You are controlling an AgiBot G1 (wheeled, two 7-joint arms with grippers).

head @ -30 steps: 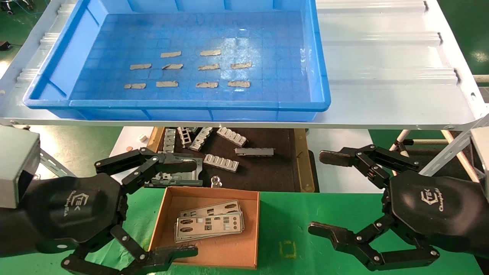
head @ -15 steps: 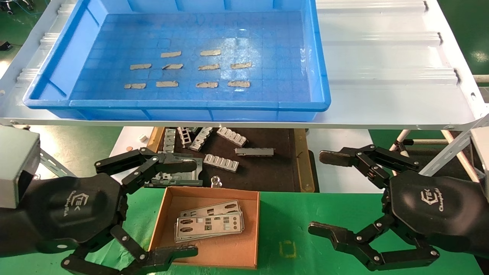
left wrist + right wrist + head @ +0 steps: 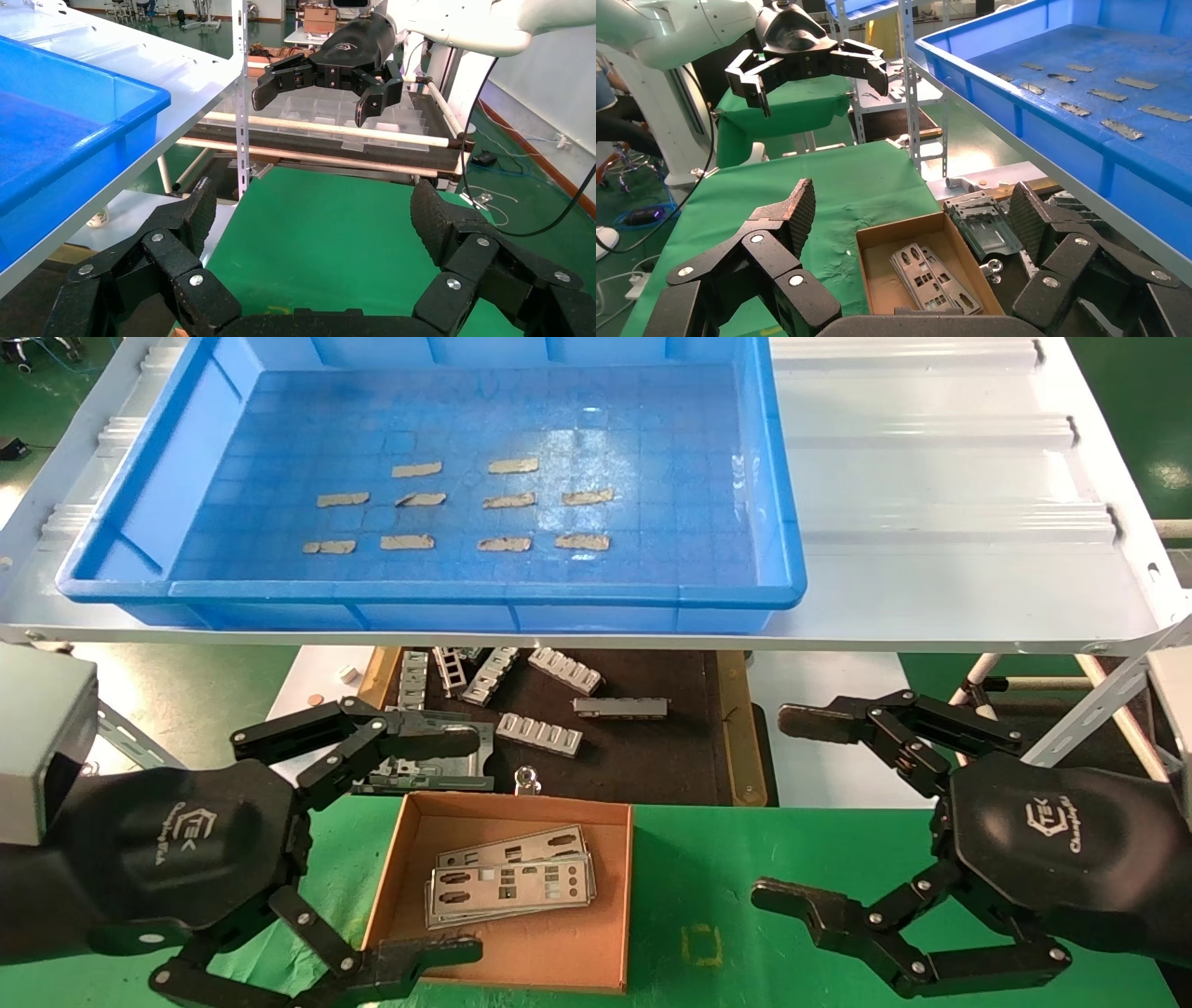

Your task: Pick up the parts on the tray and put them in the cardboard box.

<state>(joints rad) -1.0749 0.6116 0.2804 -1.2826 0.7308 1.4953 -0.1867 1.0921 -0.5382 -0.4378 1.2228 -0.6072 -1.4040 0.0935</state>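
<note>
Green surface (image 3: 745,877) lies only partly bare between both released tools, left (image 3: 470,845) and right (image 3: 773,808). Parts (image 3: 510,887) sit inside the box (image 3: 507,963), clear of its walls.

Glossy blue plastic tray (image 3: 782,589); matt brown cardboard box (image 3: 559,971); shiny metal parts (image 3: 510,887).

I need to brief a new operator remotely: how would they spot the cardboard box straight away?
Find the big blue tray on the white shelf, then look below it to the green table. The cardboard box sits there by the left hand: brown, shallow, holding stacked silver plates, unlike the dark mat behind.
</note>
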